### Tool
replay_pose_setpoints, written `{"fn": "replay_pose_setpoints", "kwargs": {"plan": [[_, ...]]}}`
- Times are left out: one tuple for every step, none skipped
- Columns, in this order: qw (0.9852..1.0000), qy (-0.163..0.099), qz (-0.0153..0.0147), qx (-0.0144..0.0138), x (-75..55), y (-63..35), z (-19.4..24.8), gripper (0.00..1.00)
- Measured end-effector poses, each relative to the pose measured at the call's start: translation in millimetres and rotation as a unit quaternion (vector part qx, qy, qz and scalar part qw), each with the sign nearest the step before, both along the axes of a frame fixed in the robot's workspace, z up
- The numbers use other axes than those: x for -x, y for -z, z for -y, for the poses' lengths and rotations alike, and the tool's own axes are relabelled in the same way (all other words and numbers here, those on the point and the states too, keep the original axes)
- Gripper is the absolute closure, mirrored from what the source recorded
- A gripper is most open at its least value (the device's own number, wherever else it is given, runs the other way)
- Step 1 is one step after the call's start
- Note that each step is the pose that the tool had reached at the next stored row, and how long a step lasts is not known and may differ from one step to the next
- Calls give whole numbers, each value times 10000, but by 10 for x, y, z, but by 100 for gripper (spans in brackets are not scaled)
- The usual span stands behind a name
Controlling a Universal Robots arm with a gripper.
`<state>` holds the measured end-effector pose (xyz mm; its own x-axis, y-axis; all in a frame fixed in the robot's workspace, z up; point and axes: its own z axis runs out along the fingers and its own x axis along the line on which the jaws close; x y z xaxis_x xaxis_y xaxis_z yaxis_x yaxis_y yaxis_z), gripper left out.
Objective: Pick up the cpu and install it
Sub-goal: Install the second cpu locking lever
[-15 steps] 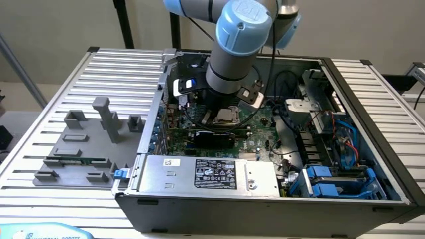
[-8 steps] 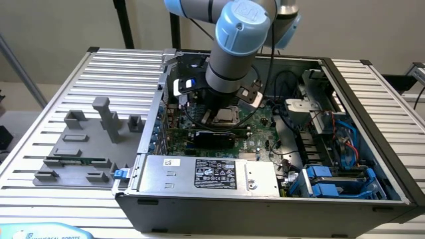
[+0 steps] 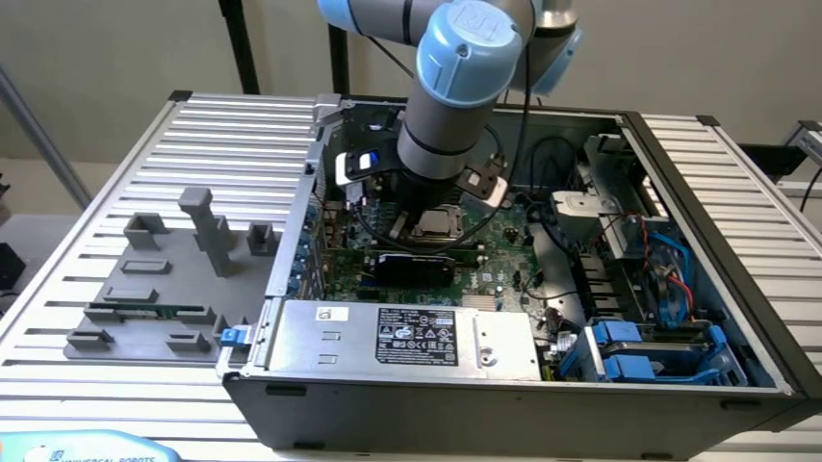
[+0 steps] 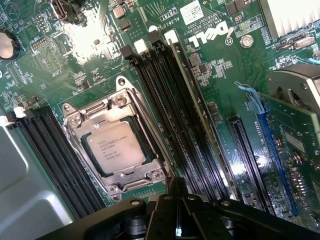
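From outside you see the arm reaching into the open computer case (image 3: pixel 719 289) on the slatted surface (image 3: pixel 115 192), while your wrist camera shows the closed, empty end effector (image 4: pixel 178 232) above the cpu (image 4: pixel 113 148), silvery, square, printed, seated in its metal-framed socket (image 4: pixel 115 145) on the green motherboard (image 4: pixel 220 75).

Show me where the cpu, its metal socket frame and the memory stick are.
cpu (image 4: pixel 114 147): wrist view, middle of its silvery top.
socket frame (image 4: pixel 75 120): wrist view, a corner by a screw.
memory stick (image 3: pixel 144 312): exterior view, middle of the green strip.

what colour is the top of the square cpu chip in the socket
Silvery metal with dark printed text, clearest in the wrist view.
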<state>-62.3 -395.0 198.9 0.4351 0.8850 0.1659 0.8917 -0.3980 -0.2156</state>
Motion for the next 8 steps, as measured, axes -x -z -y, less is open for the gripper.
{"fn": "replay_pose_setpoints", "kwargs": {"plan": [[10000, -1, 0, 0, 0, 0, -4, 89], [10000, -1, 0, 0, -1, 1, -5, 89], [10000, -2, 0, 1, -1, 4, -6, 89], [10000, -4, -1, 4, -1, 8, -6, 89], [10000, -4, -1, 4, 0, 14, -6, 89], [10000, -6, -1, 4, -1, 20, -7, 89], [10000, -7, 0, 3, 0, 26, -9, 89], [10000, -8, 0, 3, 0, 31, -11, 89]]}}
